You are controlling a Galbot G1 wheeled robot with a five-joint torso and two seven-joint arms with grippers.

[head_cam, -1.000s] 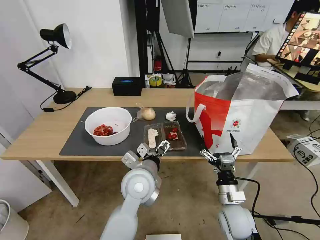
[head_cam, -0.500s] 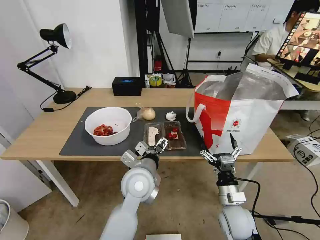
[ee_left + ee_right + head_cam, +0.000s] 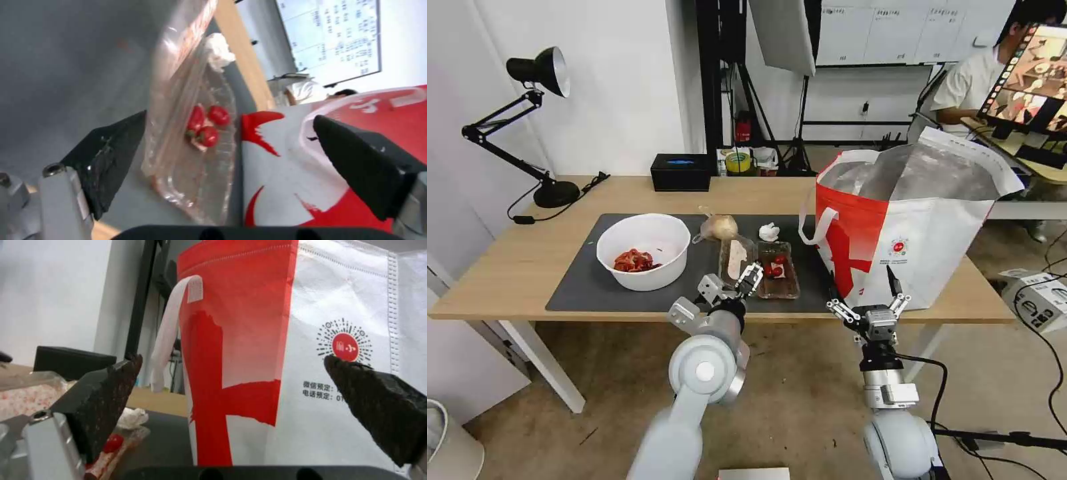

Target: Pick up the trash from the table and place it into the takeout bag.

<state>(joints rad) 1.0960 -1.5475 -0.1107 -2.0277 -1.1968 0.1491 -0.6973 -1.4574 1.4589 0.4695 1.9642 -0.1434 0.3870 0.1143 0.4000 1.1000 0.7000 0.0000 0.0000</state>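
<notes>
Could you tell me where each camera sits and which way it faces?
Head view: high, looking down at the light-wood table; both arms, left gripper, right gripper.
Left wrist: between open fingers, facing the clear plastic hinged box.
Right wrist: between open fingers, facing the red-and-white takeout bag.
All share box and bag.

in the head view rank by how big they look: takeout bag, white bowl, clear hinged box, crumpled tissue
1. takeout bag
2. white bowl
3. clear hinged box
4. crumpled tissue, though it lies farthest back.
</notes>
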